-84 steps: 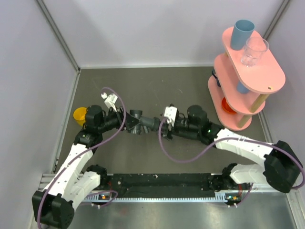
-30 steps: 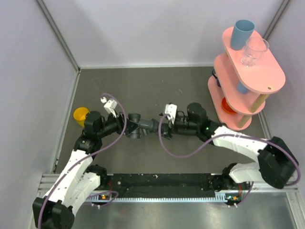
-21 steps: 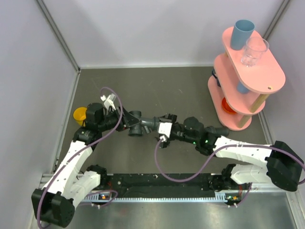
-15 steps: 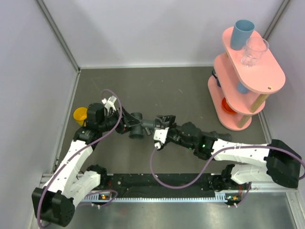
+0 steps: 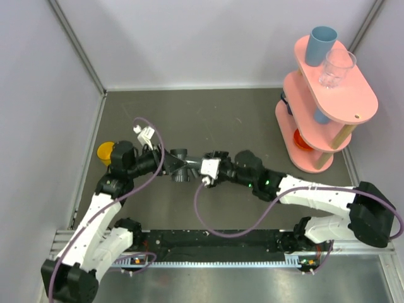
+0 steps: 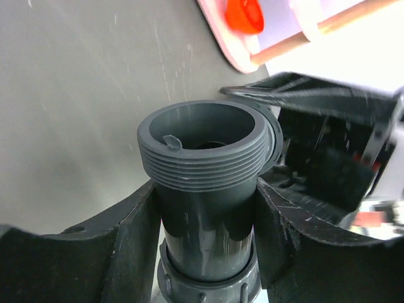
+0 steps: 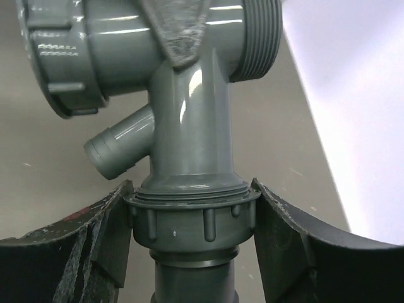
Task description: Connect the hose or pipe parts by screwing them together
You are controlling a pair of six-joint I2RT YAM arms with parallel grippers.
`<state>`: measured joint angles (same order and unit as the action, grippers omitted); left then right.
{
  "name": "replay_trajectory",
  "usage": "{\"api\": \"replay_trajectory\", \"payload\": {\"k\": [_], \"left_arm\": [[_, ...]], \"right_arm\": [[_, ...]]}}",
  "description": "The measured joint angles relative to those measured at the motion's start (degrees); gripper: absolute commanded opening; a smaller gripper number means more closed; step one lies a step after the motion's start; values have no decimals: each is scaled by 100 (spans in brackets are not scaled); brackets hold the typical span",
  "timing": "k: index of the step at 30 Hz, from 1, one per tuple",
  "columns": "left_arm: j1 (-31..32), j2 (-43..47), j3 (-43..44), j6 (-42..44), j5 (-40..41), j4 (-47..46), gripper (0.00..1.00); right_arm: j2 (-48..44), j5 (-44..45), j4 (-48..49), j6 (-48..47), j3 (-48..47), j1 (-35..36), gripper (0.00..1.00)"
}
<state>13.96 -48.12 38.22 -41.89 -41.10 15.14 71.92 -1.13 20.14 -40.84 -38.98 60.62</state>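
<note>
At 9 o'clock, yellow cup (image 5: 105,151) seen; fitting (image 5: 182,165), axis 9-to-3, is clamped by left gripper (image 6: 205,214) and right gripper (image 7: 192,214).

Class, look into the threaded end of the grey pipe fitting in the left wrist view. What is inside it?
Inside the threaded end, a grey lip juts from the wall above a dark bore; anything deeper is hidden in shadow.

Top view overhead, far; wrist views close, sharing grey fitting (image 6: 202,189).
</note>
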Motion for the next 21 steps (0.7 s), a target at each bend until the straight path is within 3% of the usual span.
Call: {"api": "replay_trajectory", "payload": {"k": [5, 9, 11, 12, 15, 18, 21], "left_arm": [[2, 1169, -920, 1394, 94, -1659, 0], [2, 1344, -1143, 2291, 79, -2057, 0], [2, 1224, -1123, 2562, 61, -2068, 0], [2, 1169, -1095, 2643, 70, -2039, 0], [22, 1023, -977, 2712, 72, -1814, 0], [48, 1008, -935, 2577, 260, -1620, 0], [72, 990, -896, 2157, 424, -1298, 0]], "right_arm": [[361, -2535, -772, 1172, -896, -1086, 26], [931, -3770, -1268, 1742, -1526, -1526, 34], [1154, -3967, -1672, 1860, -1836, -1622, 45], [1231, -3987, -1832, 1893, -1937, -1648, 61], [1272, -3919, -2028, 1947, -1974, -1661, 82], [1134, -3617, -1810, 2070, -1786, -1672, 92], [586, -3202, -1344, 1998, -1145, -1663, 95]]}}
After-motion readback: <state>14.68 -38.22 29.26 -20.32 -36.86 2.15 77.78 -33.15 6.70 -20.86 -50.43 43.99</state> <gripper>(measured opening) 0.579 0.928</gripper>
